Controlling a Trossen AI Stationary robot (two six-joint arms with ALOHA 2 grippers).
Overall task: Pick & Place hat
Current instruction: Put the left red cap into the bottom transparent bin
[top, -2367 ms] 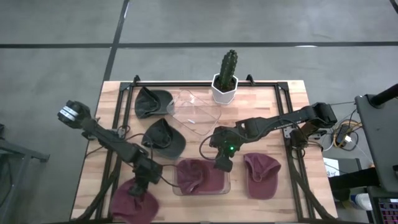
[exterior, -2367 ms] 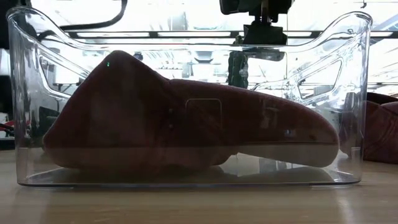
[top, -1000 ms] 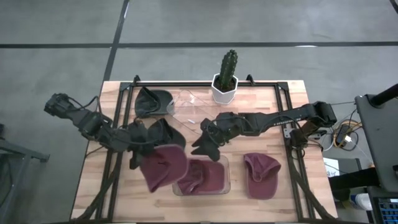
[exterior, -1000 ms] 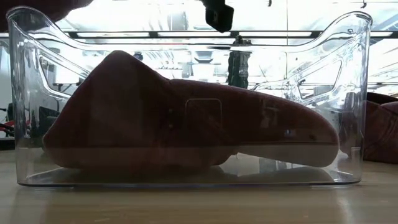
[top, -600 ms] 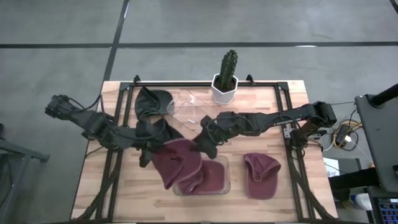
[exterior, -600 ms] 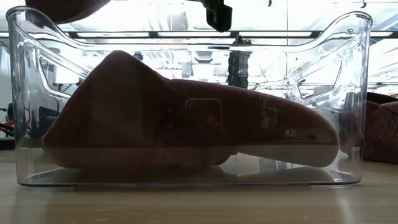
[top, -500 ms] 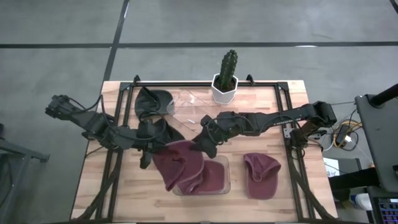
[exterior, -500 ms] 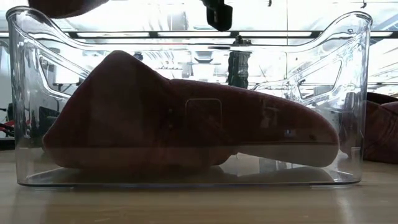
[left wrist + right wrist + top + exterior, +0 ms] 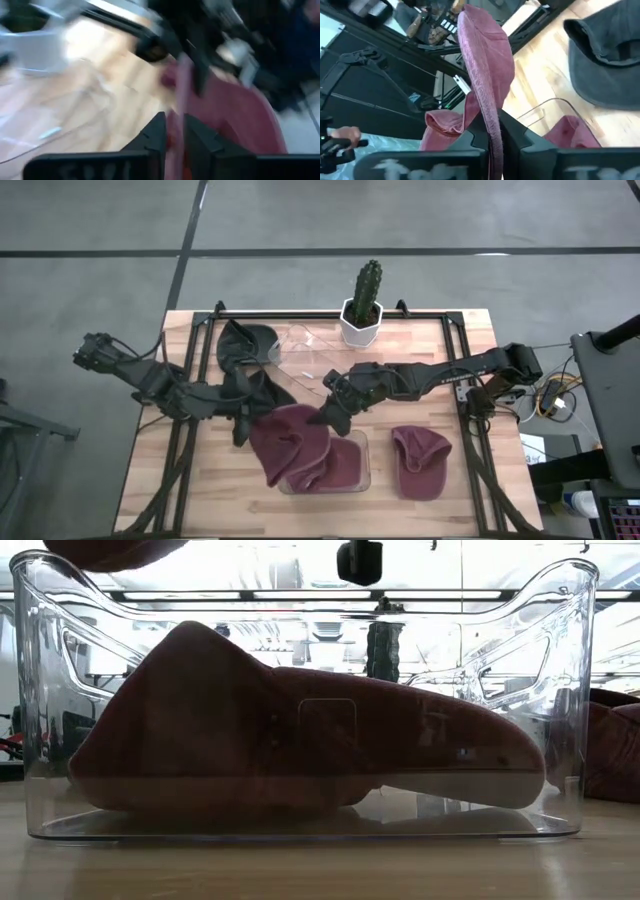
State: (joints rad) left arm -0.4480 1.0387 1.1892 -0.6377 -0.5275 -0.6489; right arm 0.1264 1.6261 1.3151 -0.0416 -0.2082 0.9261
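Note:
A maroon hat hangs in the air between my two grippers, over the left end of a clear bin near the table's front. A second maroon hat lies in that bin. My left gripper is opening on the held hat's left edge. My right gripper is shut on its right edge. In the low view the held hat shows above the bin's left rim, and my right gripper shows at the top. My left gripper is letting go of the held hat's left edge, coming slanting from the table's left. The hat is clear of the table and hangs below and to the right of the fingers. My right gripper pinches the hat's right edge between its two fingers, coming from the table's right and slanting down. The cloth stands up as a thin folded rim beyond the fingers. The hat is clear of the bin.
A third maroon hat lies right of the bin. Two dark grey hats lie at the left rear. A second clear bin and a potted cactus stand at the far edge.
My left gripper has carried the maroon hat toward the table's right, from beside the bin to over its left end. The hat has come up against my right gripper, which has moved up and to the left to meet it and now has its right edge.

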